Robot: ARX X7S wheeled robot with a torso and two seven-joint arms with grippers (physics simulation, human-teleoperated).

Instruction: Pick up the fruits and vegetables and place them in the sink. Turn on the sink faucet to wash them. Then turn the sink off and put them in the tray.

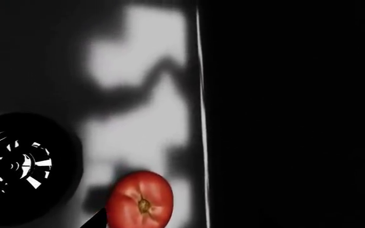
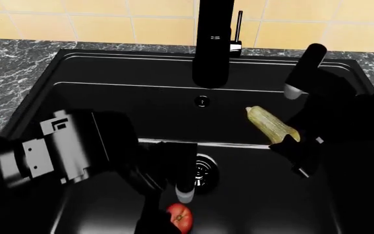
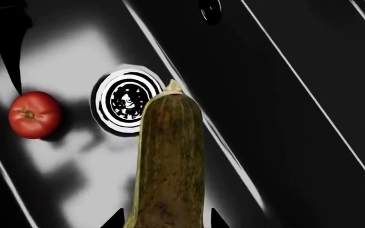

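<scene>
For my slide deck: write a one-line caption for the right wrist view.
Right gripper holds a squash above the black sink, with a tomato lying beside the drain.

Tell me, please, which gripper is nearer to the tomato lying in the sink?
Left. The left gripper hangs right beside the tomato on the sink floor; the right gripper is off across the basin, holding the squash.

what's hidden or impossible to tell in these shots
- Left pincer: head view, dark against the black sink; open or shut unclear. Left wrist view shows only a tip beside the tomato.
- Zucchini: lower end cut off by the right wrist view's edge.
- Faucet: top cut off in head view; whether water runs cannot be told.
- Tray: in no view.
- Drain: partly hidden by the left arm in head view.
</scene>
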